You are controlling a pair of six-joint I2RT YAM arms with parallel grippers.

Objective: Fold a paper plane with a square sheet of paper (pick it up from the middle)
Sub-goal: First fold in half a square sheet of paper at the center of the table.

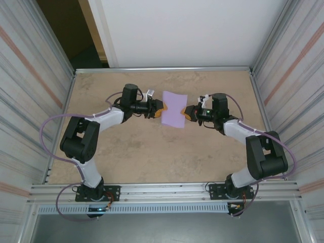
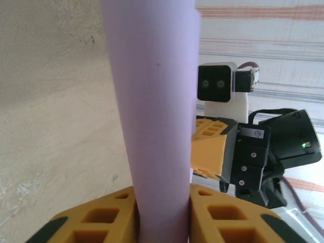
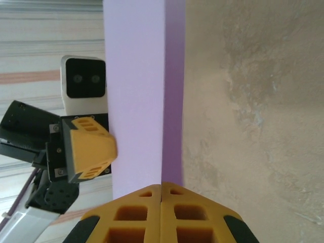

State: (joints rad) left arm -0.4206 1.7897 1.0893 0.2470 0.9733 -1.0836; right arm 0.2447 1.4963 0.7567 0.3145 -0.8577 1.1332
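**Hidden or unclear.**
- In both wrist views the square sheet of thin lavender paper [image 2: 152, 101] [image 3: 136, 76] is running off the top edge, so its far end is cut off.
- Its near end is disappearing down between the fingers.
- In the right wrist view a darker purple strip is running along the sheet's right side. Whether that is a folded layer or shadow cannot be told.
- From the right wrist, one orange finger [image 3: 88, 147] of the left gripper is showing just left of the sheet. The sheet is covering its partner.
- From overhead, whether the sheet [image 1: 173, 109] is touching the mottled beige bench [image 1: 152, 152] or hanging above it cannot be told.

**Item: sheet.** It is lying between the two grippers, with one at each of its side edges.

**Item: left gripper [image 1: 160, 108] [image 2: 163, 195].** It is sitting at the sheet's left edge.
- Its orange fingers [image 2: 116, 217] are standing apart.
- The sheet is filling the gap as a rounded band and touching both inner faces.
- Whether it is being squeezed or merely enclosed cannot be told.

**Item: right gripper [image 1: 188, 112] [image 3: 161, 190].** It is sitting at the sheet's right edge.
- Its orange fingers are pressed together.
- They are pinching the sheet, which is rising straight out of the seam between them.
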